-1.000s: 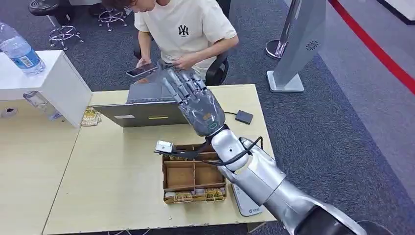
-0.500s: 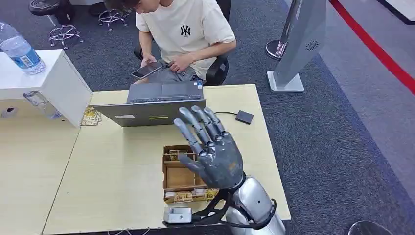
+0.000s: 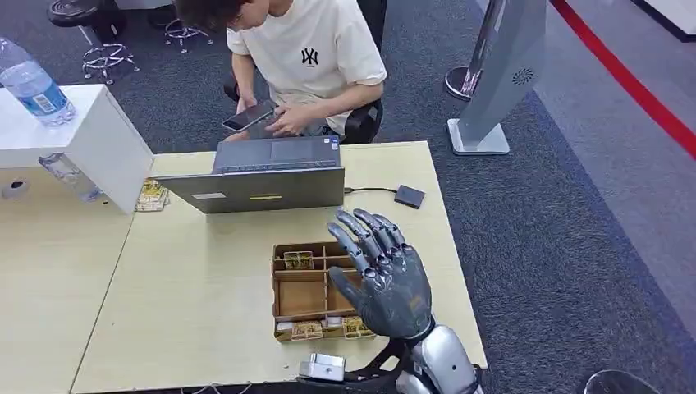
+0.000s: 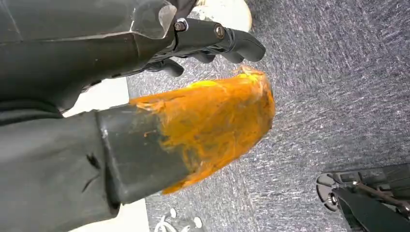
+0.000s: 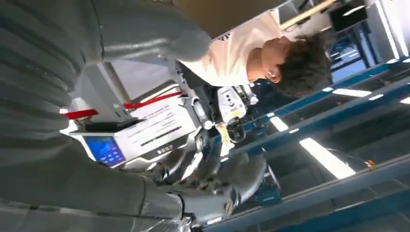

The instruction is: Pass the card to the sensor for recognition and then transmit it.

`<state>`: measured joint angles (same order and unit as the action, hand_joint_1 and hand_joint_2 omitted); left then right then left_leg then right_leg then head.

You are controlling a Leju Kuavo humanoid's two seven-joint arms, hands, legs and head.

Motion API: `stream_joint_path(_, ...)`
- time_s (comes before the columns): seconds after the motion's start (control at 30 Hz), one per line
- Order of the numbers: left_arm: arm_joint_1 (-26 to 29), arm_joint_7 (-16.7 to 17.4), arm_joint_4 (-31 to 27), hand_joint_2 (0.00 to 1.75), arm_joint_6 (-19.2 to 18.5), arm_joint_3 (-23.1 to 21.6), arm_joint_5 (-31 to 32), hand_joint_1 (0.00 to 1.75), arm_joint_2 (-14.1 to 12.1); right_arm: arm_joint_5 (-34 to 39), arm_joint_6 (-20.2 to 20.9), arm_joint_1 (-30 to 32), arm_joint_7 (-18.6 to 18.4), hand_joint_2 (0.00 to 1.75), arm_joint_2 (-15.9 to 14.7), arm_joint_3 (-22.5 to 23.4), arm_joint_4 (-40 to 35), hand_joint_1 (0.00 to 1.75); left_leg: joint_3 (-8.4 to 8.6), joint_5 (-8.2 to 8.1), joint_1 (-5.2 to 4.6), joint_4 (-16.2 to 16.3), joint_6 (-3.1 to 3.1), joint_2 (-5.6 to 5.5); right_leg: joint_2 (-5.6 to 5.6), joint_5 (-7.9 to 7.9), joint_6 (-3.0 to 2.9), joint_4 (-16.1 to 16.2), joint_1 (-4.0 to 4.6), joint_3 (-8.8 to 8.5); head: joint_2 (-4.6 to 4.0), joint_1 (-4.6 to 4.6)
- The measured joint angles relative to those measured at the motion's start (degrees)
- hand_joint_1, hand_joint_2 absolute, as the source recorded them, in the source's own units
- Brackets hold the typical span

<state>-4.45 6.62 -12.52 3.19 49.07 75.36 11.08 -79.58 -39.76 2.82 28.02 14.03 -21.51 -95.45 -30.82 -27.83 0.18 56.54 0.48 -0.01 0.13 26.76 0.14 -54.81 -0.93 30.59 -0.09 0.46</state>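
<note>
Right hand [image 3: 384,277] was raised over the brown compartmented wooden card tray [image 3: 300,294] on the pale wood counter [image 3: 197,287], fingers spread, holding nothing. Left hand's [image 4: 145,29] state unclear. Cards [image 3: 299,260] sat in tray.

Dark grey right hand [image 3: 384,283], segmented metallic fingers [image 3: 367,238], on a glossy silver wrist [image 3: 443,365]; black cables loop off it, a small silver camera box [image 3: 322,368] bracketed alongside
</note>
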Motion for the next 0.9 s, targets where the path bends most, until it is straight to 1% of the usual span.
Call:
stream_joint_path(0.03,-0.01,0.00,0.00,0.00,0.00,0.00,-0.02,0.00,0.00,-0.26,0.00,0.11,-0.39,1.75,0.00,0.11,0.11,1.71,0.00,0.00,0.00,0.00,0.00,0.00,0.00,0.00,0.00,0.00,0.00,0.00,0.00,0.00)
stream_joint_path(0.07,-0.01,0.00,0.00,0.00,0.00,0.04,-0.02,0.00,0.00,-0.55,0.00,0.20,-0.88,1.75,-0.04,0.13,0.20,1.71,0.00,0.00,0.00,0.00,0.00,0.00,0.00,0.00,0.00,0.00,0.00,0.00,0.00,0.00)
stream_joint_path(0.1,-0.01,0.00,0.00,0.00,0.00,0.07,-0.02,0.00,0.00,-0.81,0.00,0.25,-1.83,1.75,-0.17,0.13,0.33,1.66,0.00,0.00,0.00,0.00,0.00,0.00,0.00,0.00,0.00,0.00,0.00,0.00,0.00,0.00)
stream_joint_path(0.13,-0.01,-0.02,0.00,0.00,0.00,0.09,-0.02,0.00,0.00,-0.91,0.00,0.26,-3.35,1.75,-0.41,0.02,0.46,1.69,-0.01,0.00,0.00,0.00,0.00,0.00,0.00,0.00,0.00,0.00,0.00,-0.01,0.00,0.00)
stream_joint_path(0.17,-0.01,-0.04,0.00,0.00,0.00,0.11,-0.04,0.00,0.00,-1.27,0.00,0.28,-5.17,1.75,-0.77,-0.37,0.68,1.62,-0.01,0.00,0.00,0.00,0.00,0.00,0.00,0.00,0.00,0.00,0.00,-0.01,0.00,0.00)
stream_joint_path(0.2,-0.01,-0.07,0.00,0.00,0.00,0.15,-0.04,0.00,0.00,-1.68,0.00,0.32,-6.64,1.75,-1.07,-0.78,0.89,1.62,-0.01,0.00,0.00,0.00,0.00,0.00,0.00,0.00,0.00,0.00,0.00,-0.01,0.00,0.00)
stream_joint_path(0.27,-0.01,-0.11,0.00,0.00,0.09,0.42,-0.04,0.00,0.00,-2.25,0.00,0.31,-7.80,1.75,-1.64,-1.58,1.53,1.34,-0.01,0.00,0.00,0.00,0.00,0.00,0.00,0.00,0.00,0.00,0.00,-0.01,0.00,0.00)
stream_joint_path(0.3,-0.03,-0.13,0.00,0.00,0.11,0.52,-0.04,0.00,0.00,-2.36,0.00,0.29,-8.35,1.75,-1.95,-1.95,1.95,1.34,-0.01,0.00,0.00,0.00,0.00,0.00,0.00,0.00,0.00,0.00,0.00,-0.01,0.00,0.00)
stream_joint_path(0.33,-0.04,-0.13,0.00,0.00,0.13,0.59,-0.04,0.00,0.00,-2.62,0.00,0.29,-9.07,1.75,-2.25,-2.34,2.45,0.77,-0.01,0.00,0.00,0.00,0.00,-0.01,0.00,0.00,0.00,0.00,0.00,-0.01,0.00,0.00)
stream_joint_path(0.37,-0.03,-0.15,0.00,0.00,0.18,0.68,-0.04,0.00,0.00,-3.02,0.00,0.30,-9.88,1.75,-2.69,-2.93,3.04,0.61,-0.01,0.00,0.00,0.00,0.00,-0.01,-0.01,0.00,0.00,0.00,0.00,-0.01,0.00,0.00)
stream_joint_path(0.4,-0.03,-0.15,0.00,0.00,0.24,0.81,-0.04,0.00,0.00,-3.17,0.00,0.30,-10.18,1.75,-3.04,-3.41,3.41,0.61,-0.01,0.00,0.00,0.00,0.00,-0.01,0.00,0.00,0.00,0.00,0.00,-0.01,0.00,0.00)
stream_joint_path(0.43,-0.03,-0.20,0.00,0.00,0.26,0.85,-0.04,0.00,0.00,-3.43,0.00,0.30,-10.65,1.75,-3.32,-3.83,3.76,0.38,-0.01,0.00,0.00,0.00,0.00,0.00,0.00,0.00,0.00,0.00,0.00,-0.01,0.00,-0.02)
stream_joint_path(0.47,-0.03,-0.26,0.00,0.00,0.26,0.87,-0.04,0.00,0.00,-3.58,0.00,0.25,-11.15,1.75,-3.56,-4.20,4.13,0.31,-0.01,0.00,0.00,0.00,0.00,-0.01,0.00,0.00,0.00,0.00,0.00,-0.01,0.00,0.00)
stream_joint_path(0.5,-0.03,-0.44,0.00,0.00,0.28,0.87,-0.04,0.00,0.00,-3.87,0.00,0.22,-11.80,1.75,-3.98,-4.79,4.85,0.31,-0.01,0.00,0.00,0.00,0.00,-0.01,0.00,0.00,0.00,0.00,0.00,-0.01,0.00,0.00)
stream_joint_path(0.53,-0.03,-0.55,0.00,0.00,0.28,0.87,-0.04,0.00,0.00,-4.11,0.00,0.26,-12.17,1.75,-4.30,-5.26,5.37,0.23,-0.01,0.00,0.00,0.00,0.00,-0.01,0.00,0.00,0.00,-0.01,0.00,-0.01,0.00,0.00)
stream_joint_path(0.57,-0.03,-0.55,0.00,0.00,0.28,0.90,-0.04,0.00,0.00,-4.37,0.00,0.23,-12.80,1.75,-4.52,-5.66,5.81,0.17,-0.02,0.00,0.00,0.00,0.00,-0.01,0.00,0.00,0.00,-0.01,0.00,-0.01,0.00,0.00)
stream_joint_path(0.6,-0.03,-0.57,0.00,0.00,0.28,0.90,-0.04,0.00,0.00,-4.72,0.00,0.02,-13.58,1.75,-4.81,-6.10,6.32,0.17,-0.01,0.00,0.00,0.00,0.00,0.00,0.00,0.00,0.00,-0.01,0.00,-0.01,0.00,0.00)
stream_joint_path(0.67,-0.05,-0.57,0.00,0.00,0.33,0.92,-0.20,0.00,0.00,-5.16,0.00,-0.49,-16.22,1.75,-5.68,-7.55,7.73,0.12,-0.01,0.00,0.00,0.00,0.00,0.00,0.00,0.00,0.00,-0.01,0.00,-0.01,0.00,0.00)
stream_joint_path(0.7,-0.04,-0.57,0.00,0.00,0.33,0.92,-0.20,0.00,0.00,-5.18,0.00,-0.66,-16.51,1.75,-5.83,-7.70,7.85,0.14,-0.01,0.00,0.00,0.00,0.00,-0.01,-0.01,0.00,0.00,-0.01,0.00,-0.01,0.00,0.00)
stream_joint_path(0.73,-0.03,-0.59,0.00,0.00,0.37,0.92,-0.24,0.00,-0.02,-5.46,0.00,-0.82,-17.92,1.75,-6.51,-9.05,8.74,0.17,-0.01,0.00,0.00,0.00,0.00,-0.01,-0.01,0.00,0.00,-0.01,0.00,-0.01,0.00,-0.02)
stream_joint_path(0.8,-0.03,-0.63,0.00,0.00,0.39,0.90,-0.28,0.00,-0.02,-5.70,0.00,-1.03,-18.57,1.75,-7.10,-10.10,9.46,0.17,-0.01,0.00,0.00,0.00,0.00,-0.01,-0.01,0.00,0.00,-0.01,0.00,-0.01,0.00,0.00)
stream_joint_path(0.83,-0.03,-0.63,0.00,0.00,0.39,0.92,-0.28,0.00,-0.02,-5.79,0.00,-1.21,-18.93,1.75,-7.34,-10.45,9.81,0.21,-0.01,0.00,0.00,0.00,0.00,-0.01,0.00,0.00,0.00,-0.01,0.00,-0.01,0.00,0.00)
stream_joint_path(0.9,-0.04,-0.63,0.00,0.00,0.39,0.92,-0.20,0.00,-0.02,-5.94,0.00,-1.53,-19.63,1.75,-7.87,-11.41,10.84,0.23,-0.01,0.00,0.00,0.00,0.00,0.00,0.00,0.00,0.00,-0.01,0.00,-0.01,0.00,-0.02)
